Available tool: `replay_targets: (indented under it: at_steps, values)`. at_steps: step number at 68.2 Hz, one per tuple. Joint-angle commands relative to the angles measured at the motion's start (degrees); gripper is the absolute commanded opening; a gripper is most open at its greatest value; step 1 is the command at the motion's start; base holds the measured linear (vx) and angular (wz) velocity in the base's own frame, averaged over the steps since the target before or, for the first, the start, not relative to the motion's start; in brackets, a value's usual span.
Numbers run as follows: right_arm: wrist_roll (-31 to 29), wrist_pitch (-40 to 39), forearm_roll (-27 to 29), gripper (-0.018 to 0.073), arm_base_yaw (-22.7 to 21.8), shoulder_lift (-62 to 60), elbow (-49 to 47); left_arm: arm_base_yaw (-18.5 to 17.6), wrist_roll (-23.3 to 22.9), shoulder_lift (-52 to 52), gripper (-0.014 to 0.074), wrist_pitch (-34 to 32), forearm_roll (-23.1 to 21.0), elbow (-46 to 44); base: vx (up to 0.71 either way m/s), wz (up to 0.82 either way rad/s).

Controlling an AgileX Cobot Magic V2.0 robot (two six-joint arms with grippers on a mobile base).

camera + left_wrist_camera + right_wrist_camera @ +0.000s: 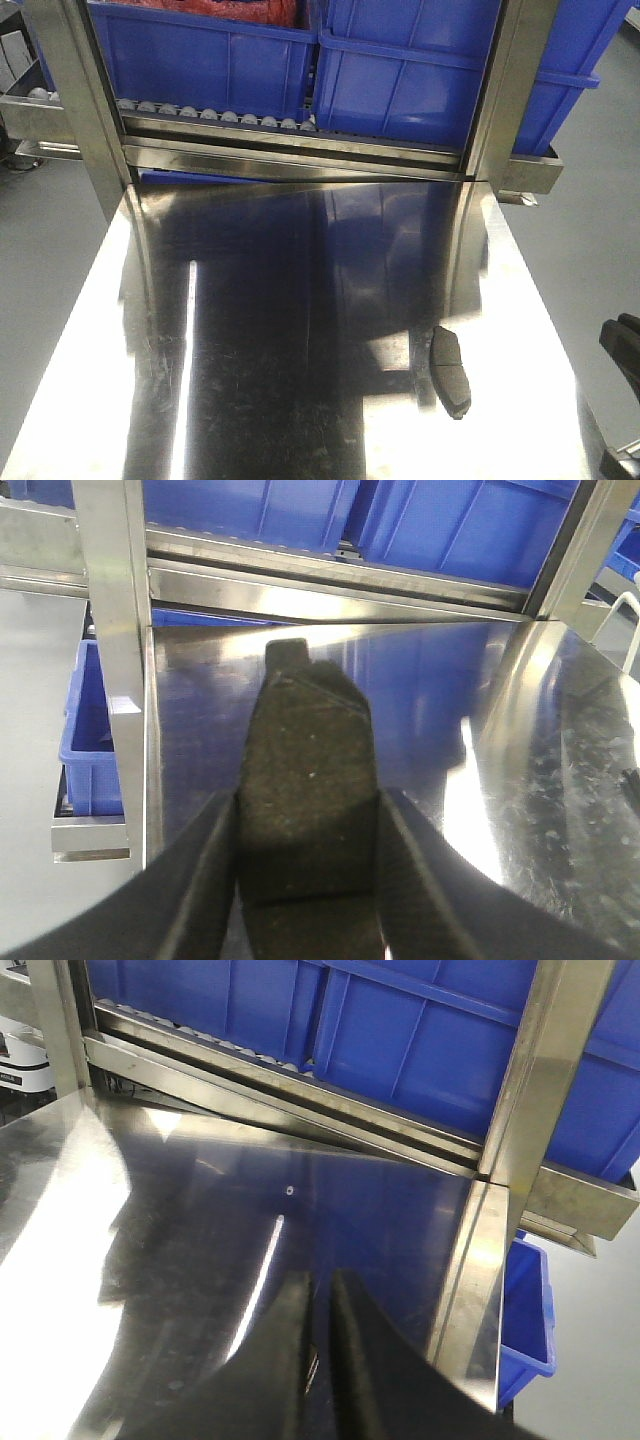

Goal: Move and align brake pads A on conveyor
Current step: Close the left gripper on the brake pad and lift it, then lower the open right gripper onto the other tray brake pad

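- The left gripper [308,805] fills the bottom of the left wrist view. Its two black fingers [200,880] are clamped on the long sides of the gripped brake pad [310,730].
- The gripped brake pad is dark grey and rough-faced and points up the frame. A small tab shows at its top end, and a groove crosses it near the bottom edge. It hangs over the steel table [560,780].
- The loose brake pad [451,370] lies flat on the steel table in the lower right of the front view. Its long axis runs roughly up and down the frame, near the table's right edge, and nothing touches it.
- The right gripper [322,1285] sits at the bottom centre of the right wrist view. Its jaws are drawn narrow, with only a thin slit between them and nothing in it.
- Blue bins [400,70] stand on the roller rack [220,115] across the top of the front view, behind the table's far edge.
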Motion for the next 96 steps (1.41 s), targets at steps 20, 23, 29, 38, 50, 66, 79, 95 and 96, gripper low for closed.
replay_targets:
  at_steps: [20,23,29,38,50,66,79,95,96]
  values:
    - [0.0,-4.2,-0.48,0.0685,-0.05,0.31,-1.66,-0.05,-0.05,0.26,-0.0006,-5.02,0.65,-1.57,0.0,0.0]
    - [0.0,-5.07,-0.48,0.0714,-0.05,0.31,-1.66,-0.05,-0.05,0.26,-0.0006,-5.02,0.65,-1.57,0.0,0.0]
    - [0.32,-6.83,0.5,0.0723,-0.05,0.37,-1.66,-0.05,-0.05,0.26,-0.0006,-5.02,0.65,-1.57,0.0,0.0]
    - [0.97,-3.61,2.62,0.0701,-0.05,4.25,-3.53,-0.05,-0.05,0.26,-0.0006,-5.02,0.65,-1.57,0.0,0.0]
    - [7.2,-1.82,2.25,0.0664,-0.05,15.57,-8.95,-0.05,-0.05,0.26,-0.0006,-5.02,0.65,-1.57,0.0,0.0]
    - [11.32,2.46,2.25,0.0616,-0.05,30.61,-17.37,-0.05,-0.05,0.26,-0.0006,-5.02,0.65,-1.57,0.0,0.0]
    - [13.82,15.25,2.25,0.0609,-0.05,43.13,-26.21,-0.05,-0.05,0.26,-0.0006,-5.02,0.65,-1.57,0.0,0.0]
    - [14.99,23.89,1.68,0.0587,-0.05,56.32,-34.88,-0.05,-0.05,0.26,-0.0006,-5.02,0.65,-1.57,0.0,0.0]
    - [14.99,23.89,1.68,0.0587,-0.05,56.97,-35.21,-0.05,-0.05,0.26,-0.0006,-5.02,0.65,-1.57,0.0,0.0]
